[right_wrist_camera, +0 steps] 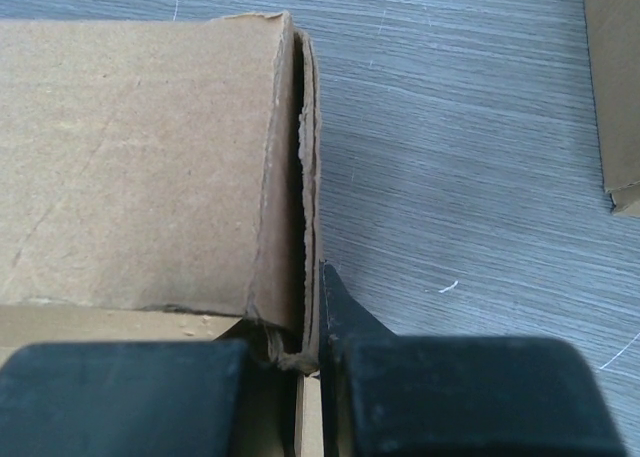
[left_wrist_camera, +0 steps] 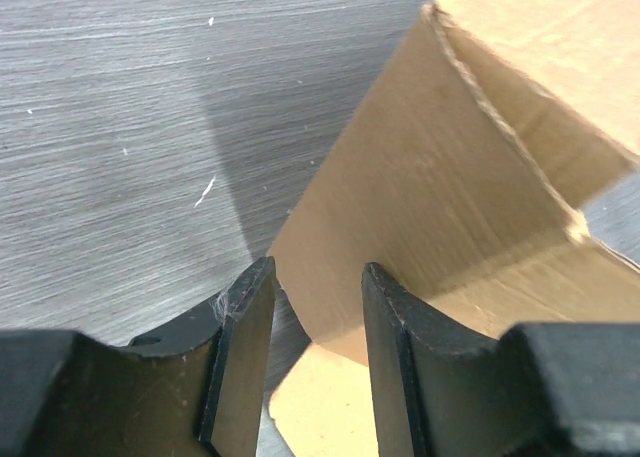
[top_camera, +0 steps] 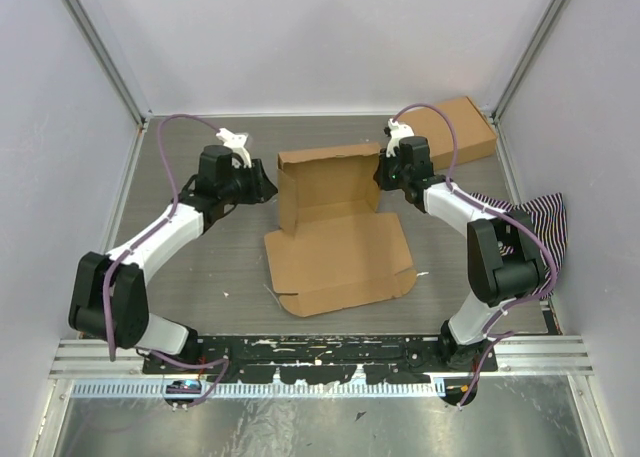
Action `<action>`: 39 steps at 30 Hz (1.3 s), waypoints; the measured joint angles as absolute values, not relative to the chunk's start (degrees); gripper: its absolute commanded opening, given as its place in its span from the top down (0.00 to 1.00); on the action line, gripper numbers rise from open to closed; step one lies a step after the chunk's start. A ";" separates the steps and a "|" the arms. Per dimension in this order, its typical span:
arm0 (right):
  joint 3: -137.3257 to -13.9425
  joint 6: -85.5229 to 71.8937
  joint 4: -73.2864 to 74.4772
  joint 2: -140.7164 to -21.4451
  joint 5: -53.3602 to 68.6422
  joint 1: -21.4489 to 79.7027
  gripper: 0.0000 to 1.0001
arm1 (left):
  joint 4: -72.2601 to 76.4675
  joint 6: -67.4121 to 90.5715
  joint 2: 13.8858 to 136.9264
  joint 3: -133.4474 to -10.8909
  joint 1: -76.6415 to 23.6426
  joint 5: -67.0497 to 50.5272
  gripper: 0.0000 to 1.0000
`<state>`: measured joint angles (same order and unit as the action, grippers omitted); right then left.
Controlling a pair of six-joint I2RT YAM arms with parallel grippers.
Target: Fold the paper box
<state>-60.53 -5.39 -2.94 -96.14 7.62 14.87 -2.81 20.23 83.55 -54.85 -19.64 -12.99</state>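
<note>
Your left gripper (top_camera: 268, 189) is just at the left of the paper box (top_camera: 335, 242). Its jaws stand apart. The left wrist view shows the lower corner of a raised brown panel in the gap between the two fingers (left_wrist_camera: 245, 322). You cannot tell from it if a finger touches the cardboard, and nothing is squeezed there.

Your right gripper (top_camera: 382, 172) is at the right end of the box. Its jaws are pressed nearly together and they pinch the side wall there, which is folded double. In the right wrist view you see the two layers with a thin dark slit between them.

The box is in the middle of the table (top_camera: 200, 267), between the two grippers. Its near part lies flat on the table, a wide brown panel with a rounded corner at the near left. Its far part stands up as a back wall with a short side wall at each end, and the front is open.

To the right of the box, a black-and-white striped cloth (top_camera: 540, 222) lies at the table edge. Beyond the box, to the far right, a flat brown carton (top_camera: 458, 127) lies closed.
</note>
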 measured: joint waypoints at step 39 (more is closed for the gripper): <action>-60.88 -7.40 -3.20 -96.77 9.08 15.31 0.97 | -3.79 20.86 82.06 -56.40 -24.71 -6.63 0.48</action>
<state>-60.88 -7.40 -3.20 -96.77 9.08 15.31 -3.79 20.86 82.06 -56.40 -24.71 -6.63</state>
